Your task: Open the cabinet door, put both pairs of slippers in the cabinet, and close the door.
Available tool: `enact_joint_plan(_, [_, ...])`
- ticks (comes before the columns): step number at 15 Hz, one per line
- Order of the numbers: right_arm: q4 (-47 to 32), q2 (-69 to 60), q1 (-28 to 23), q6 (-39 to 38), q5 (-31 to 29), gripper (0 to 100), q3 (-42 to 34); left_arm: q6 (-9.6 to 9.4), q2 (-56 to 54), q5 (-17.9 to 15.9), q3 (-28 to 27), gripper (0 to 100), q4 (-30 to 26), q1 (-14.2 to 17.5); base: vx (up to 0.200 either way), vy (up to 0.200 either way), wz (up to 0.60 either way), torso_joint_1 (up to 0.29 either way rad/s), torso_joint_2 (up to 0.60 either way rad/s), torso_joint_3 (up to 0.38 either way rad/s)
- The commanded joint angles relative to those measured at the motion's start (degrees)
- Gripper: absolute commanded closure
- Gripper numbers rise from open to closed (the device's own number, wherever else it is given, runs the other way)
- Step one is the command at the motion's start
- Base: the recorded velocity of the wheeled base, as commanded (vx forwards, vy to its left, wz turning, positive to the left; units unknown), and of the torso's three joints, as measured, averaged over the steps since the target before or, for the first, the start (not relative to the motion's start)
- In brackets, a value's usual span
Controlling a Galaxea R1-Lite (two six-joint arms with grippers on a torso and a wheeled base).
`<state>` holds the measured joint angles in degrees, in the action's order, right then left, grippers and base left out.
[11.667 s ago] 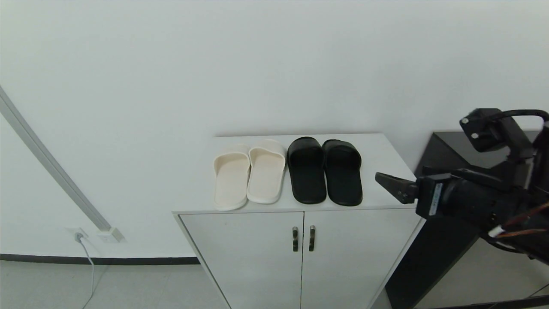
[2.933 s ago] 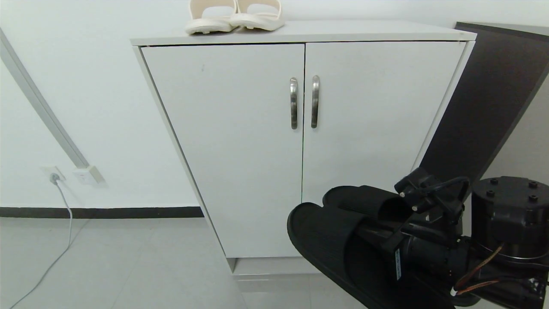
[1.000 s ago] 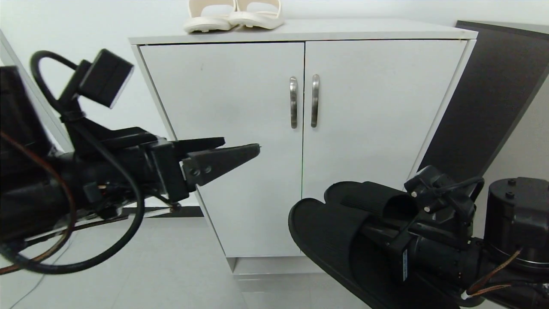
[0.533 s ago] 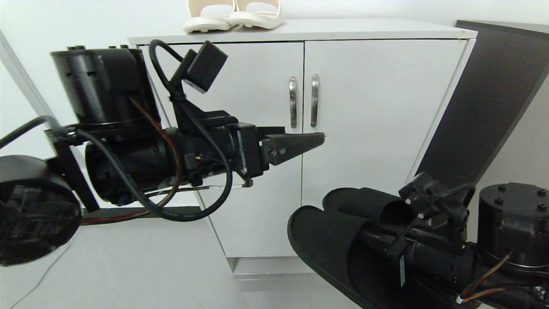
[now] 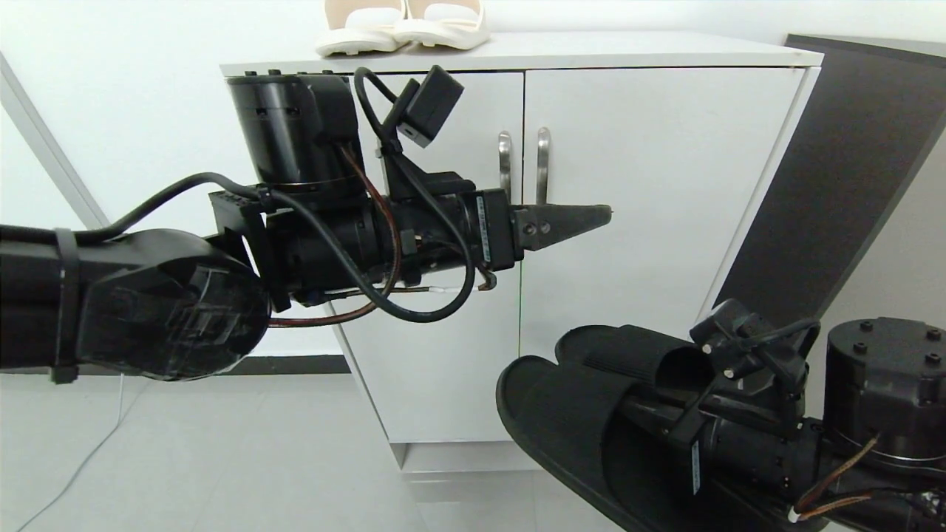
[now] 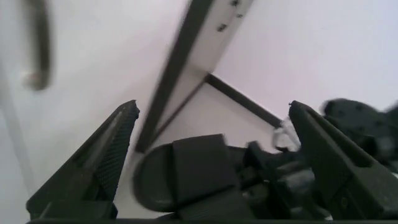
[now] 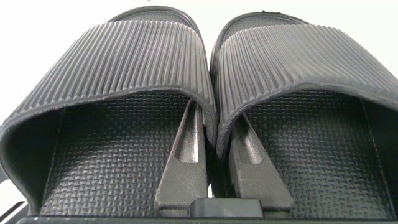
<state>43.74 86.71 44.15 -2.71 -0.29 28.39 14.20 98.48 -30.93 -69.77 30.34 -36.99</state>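
Observation:
The white cabinet [image 5: 650, 185] stands with both doors shut, its two metal handles [image 5: 543, 159] side by side at the centre seam. A cream pair of slippers [image 5: 403, 29] lies on its top. My left gripper [image 5: 600, 215] is level with the lower ends of the handles, its tip in front of the right door; its fingers [image 6: 99, 168] stand wide open and empty. Low at the right, my right gripper [image 7: 214, 130] is shut on the black pair of slippers [image 5: 576, 414], pinching their adjoining inner walls [image 7: 208, 112].
A dark panel [image 5: 850, 162] leans right of the cabinet. A slanted conduit [image 5: 44, 148] runs along the wall at the left, and a thin cable [image 5: 74, 473] lies on the grey floor. The floor before the cabinet is open.
My left arm has swung in from the left and risen, its tip now at the handles. The right arm with the black slippers has hardly moved.

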Motion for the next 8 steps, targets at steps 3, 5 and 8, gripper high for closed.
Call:
enact_joint_plan(3, [0.0,0.2,-1.0,0.0,0.3,100,0.0,1.79,5.0,-1.2,-7.0,0,-0.7,1.2,0.000,0.000,0.00,0.000,0.00,0.000])
enact_joint_plan(5, [0.0,0.3,-1.1,0.0,0.4,100,0.0,1.62,7.9,2.1,-11.4,0,-3.0,1.4,0.000,0.000,0.00,0.000,0.00,0.000])
enact_joint_plan(8, [0.0,0.6,-1.1,0.0,0.4,100,0.0,1.44,9.1,4.2,-13.2,0,-3.1,1.4,0.000,0.000,0.00,0.000,0.00,0.000])
